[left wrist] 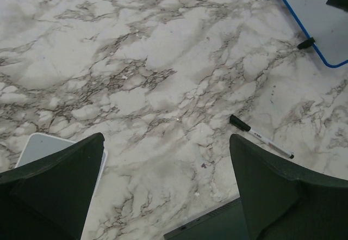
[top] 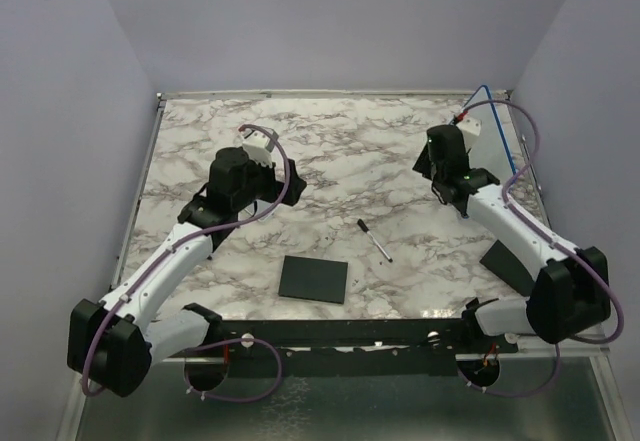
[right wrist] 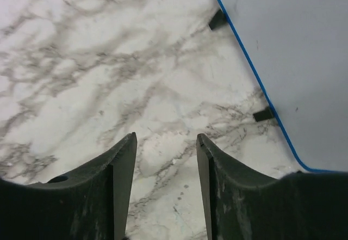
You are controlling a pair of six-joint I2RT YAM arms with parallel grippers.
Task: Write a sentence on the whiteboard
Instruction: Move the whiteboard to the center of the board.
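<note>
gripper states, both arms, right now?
left gripper: open wide, holding nothing.
right gripper: open, narrower gap, nothing between the fingers.

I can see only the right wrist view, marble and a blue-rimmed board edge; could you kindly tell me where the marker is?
Observer: The marker lies loose near the middle of the marble table.
Operator: Is it capped?
Observer: Its black cap looks on, in the left wrist view.
Operator: And the left gripper?
Observer: The left gripper hangs wide open and empty.
</note>
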